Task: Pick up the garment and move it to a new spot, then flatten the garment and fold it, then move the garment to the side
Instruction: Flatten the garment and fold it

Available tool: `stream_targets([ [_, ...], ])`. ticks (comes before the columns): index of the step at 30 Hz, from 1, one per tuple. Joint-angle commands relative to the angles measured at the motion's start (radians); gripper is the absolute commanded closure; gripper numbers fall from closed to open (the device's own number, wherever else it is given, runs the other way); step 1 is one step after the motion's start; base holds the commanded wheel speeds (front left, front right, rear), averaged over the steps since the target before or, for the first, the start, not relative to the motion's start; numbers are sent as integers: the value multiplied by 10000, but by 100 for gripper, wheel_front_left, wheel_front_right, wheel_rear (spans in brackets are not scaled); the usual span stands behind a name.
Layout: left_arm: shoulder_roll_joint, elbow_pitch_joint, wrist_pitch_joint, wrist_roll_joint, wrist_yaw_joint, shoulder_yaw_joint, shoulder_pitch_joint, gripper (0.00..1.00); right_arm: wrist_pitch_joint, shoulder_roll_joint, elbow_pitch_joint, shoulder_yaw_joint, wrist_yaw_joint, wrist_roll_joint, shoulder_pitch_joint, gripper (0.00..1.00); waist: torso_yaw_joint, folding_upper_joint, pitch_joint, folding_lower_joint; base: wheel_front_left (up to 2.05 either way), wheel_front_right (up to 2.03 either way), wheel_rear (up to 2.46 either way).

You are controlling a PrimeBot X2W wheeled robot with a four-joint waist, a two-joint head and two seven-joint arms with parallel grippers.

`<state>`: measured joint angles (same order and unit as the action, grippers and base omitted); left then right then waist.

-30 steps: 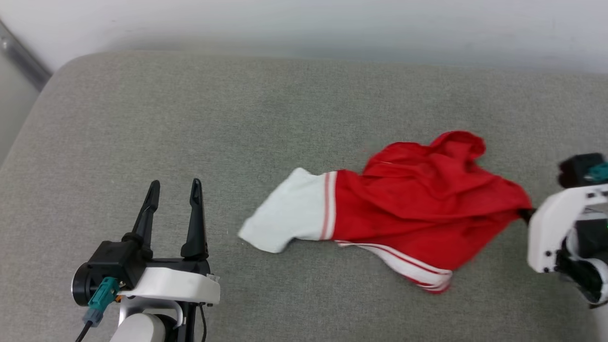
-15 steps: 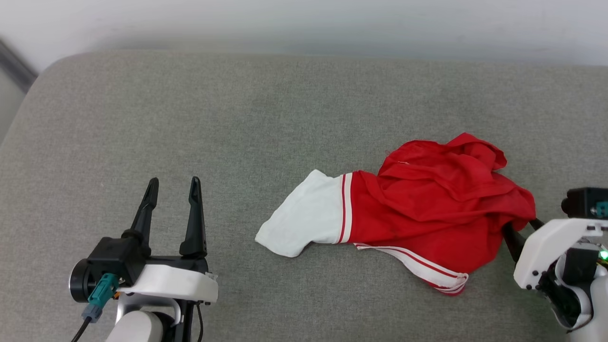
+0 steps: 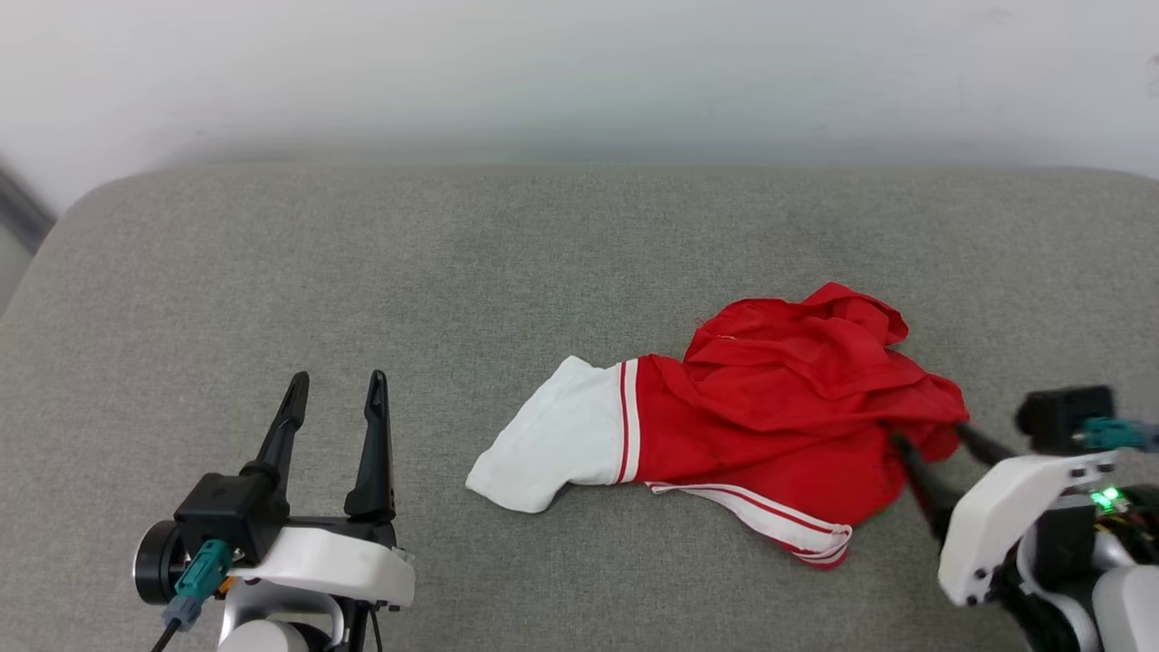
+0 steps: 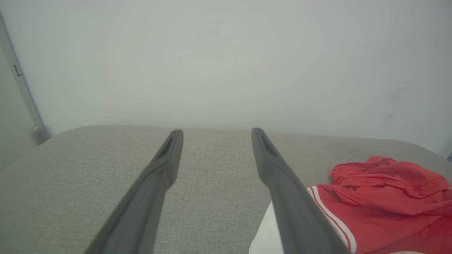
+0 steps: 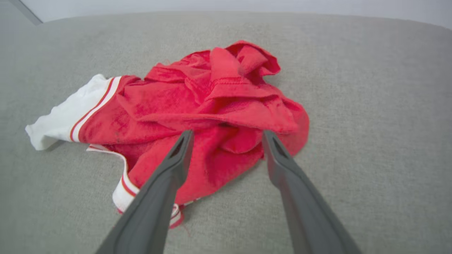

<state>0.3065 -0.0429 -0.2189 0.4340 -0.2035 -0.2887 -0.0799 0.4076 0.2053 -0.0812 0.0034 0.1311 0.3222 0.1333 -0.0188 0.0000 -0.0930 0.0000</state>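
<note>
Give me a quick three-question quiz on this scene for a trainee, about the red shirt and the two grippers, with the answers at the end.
1. True or false: the right gripper is clamped shut on the garment.
2. How does the garment lie on the grey cushion? A) spread flat B) crumpled in a heap C) neatly folded
3. Fill in: the sleeve nearest the left gripper is ____ in colour.
Key: 1 false, its fingers stand open at the garment's edge. 2 B. 3 white.
</note>
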Motion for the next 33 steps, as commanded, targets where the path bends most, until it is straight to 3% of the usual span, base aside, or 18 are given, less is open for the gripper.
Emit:
stream_targets([
  [1,45,-37,27,8,-61,-17,130,0,614,226,253,330,-7,106,-235,0,6,0,42,0,0,0,0],
  [6,14,-64,47,61,-74,-67,218,0,3038,705,1062,1396,-7,536,-789,0,-86,0,70,0,0,0,0],
  [10,-27,-88,21,92,-95,-80,196,0,3955,855,1331,1911,-5,754,-1011,0,-203,0,-100,0,0,0,0],
  [15,-89,-113,-6,81,-52,-135,-65,0,3918,848,895,2228,-7,787,-613,0,-349,0,-433,0,0,0,0],
  [25,-155,211,-157,161,106,-120,-507,0,2816,706,-1329,3201,-5,948,512,0,-606,0,-1097,0,0,0,0],
  [26,-172,250,-165,157,104,-122,-521,0,2773,687,-1489,3317,-5,1010,532,23,-610,0,-1115,0,0,0,0],
  [27,-183,283,-189,153,112,-122,-531,0,2719,672,-1621,3397,-4,1097,564,71,-612,0,-1128,0,0,0,0],
  [28,-194,310,-209,149,119,-126,-542,0,2663,667,-1716,3439,-4,1157,599,100,-611,0,-1131,0,0,0,0],
  [33,-203,459,-247,167,99,-98,-469,0,2182,839,-1360,3067,-5,1254,642,100,-521,0,-921,0,0,0,0],
])
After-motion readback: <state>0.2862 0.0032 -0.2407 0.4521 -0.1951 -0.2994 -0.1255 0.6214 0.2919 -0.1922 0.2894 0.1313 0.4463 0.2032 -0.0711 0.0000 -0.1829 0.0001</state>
